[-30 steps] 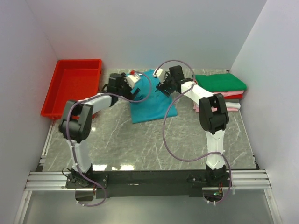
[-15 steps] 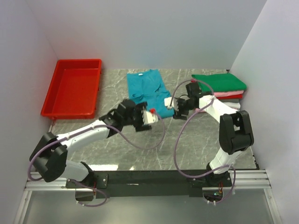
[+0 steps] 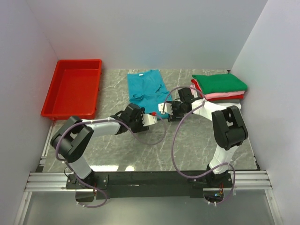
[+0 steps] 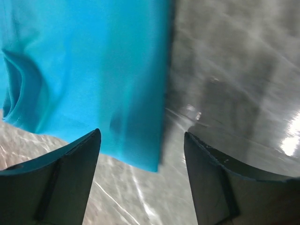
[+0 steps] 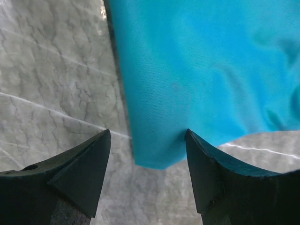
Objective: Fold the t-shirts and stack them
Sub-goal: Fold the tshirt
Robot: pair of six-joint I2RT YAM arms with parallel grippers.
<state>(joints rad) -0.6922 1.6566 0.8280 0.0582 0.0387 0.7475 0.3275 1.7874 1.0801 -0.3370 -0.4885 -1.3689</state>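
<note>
While left end effector (image 4: 141, 133), right end effector (image 5: 147, 131) hang open over teal t-shirt (image 3: 146, 89) 6 o'clock hem, uneven pinch risks skewed fold.

Robot test lab. Small booth, plain white walls (image 3: 140, 33) on three sides. Grey stone-look table (image 3: 187, 145) fills booth. Two robot arms, left arm (image 3: 70, 140) and right arm (image 3: 227, 125), fixed to black bar (image 3: 150, 179) at near edge. Silver metal rails (image 3: 47, 180) run along that edge. Purple cables (image 3: 172, 145) loop from arms. Red tray (image 3: 78, 61) and pile of folded shirts (image 3: 219, 84) sit on table.
</note>
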